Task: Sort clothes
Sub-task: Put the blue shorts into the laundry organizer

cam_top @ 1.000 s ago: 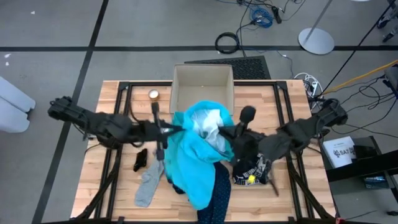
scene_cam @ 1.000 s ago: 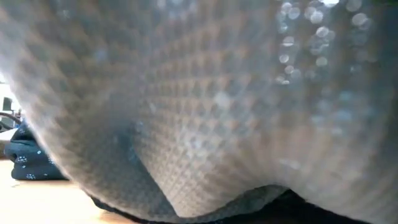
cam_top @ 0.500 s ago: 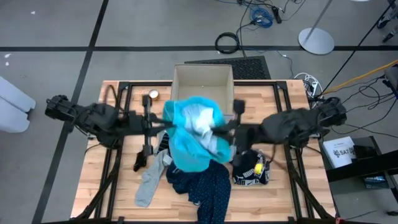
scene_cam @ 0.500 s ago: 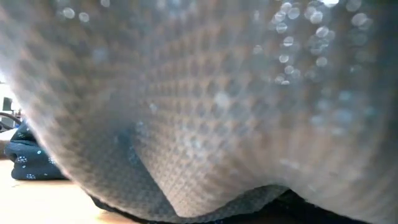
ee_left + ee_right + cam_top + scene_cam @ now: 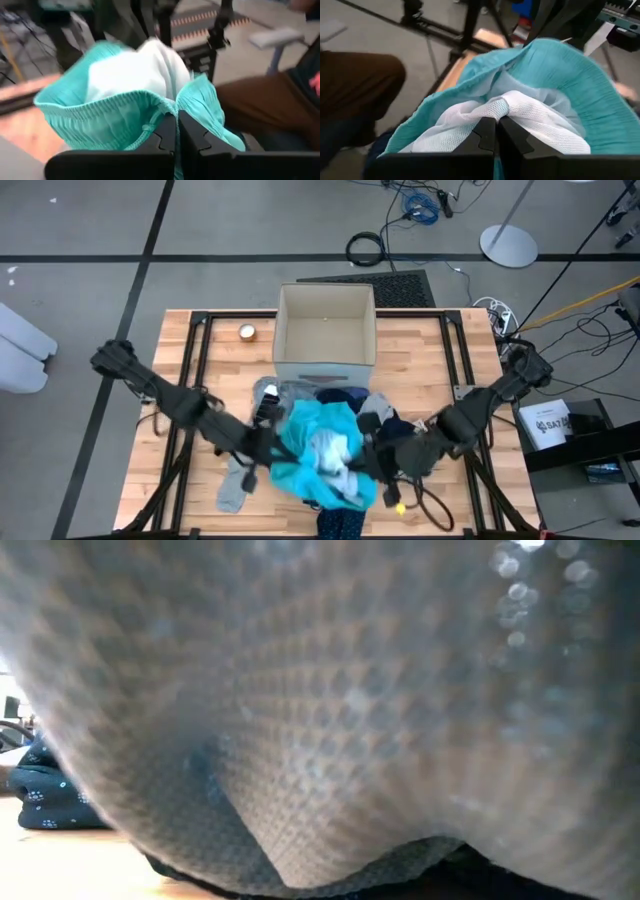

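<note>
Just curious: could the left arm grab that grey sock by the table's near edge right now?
Probably not: the left gripper is shut on the turquoise garment, as is the right gripper. The grey sock itself lies uncovered.

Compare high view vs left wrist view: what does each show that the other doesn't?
High view only: the beige box, the grey sock and the right gripper.

Left wrist view only: a person's leg beyond the table.

Both: the turquoise garment with its white mesh lining.
</note>
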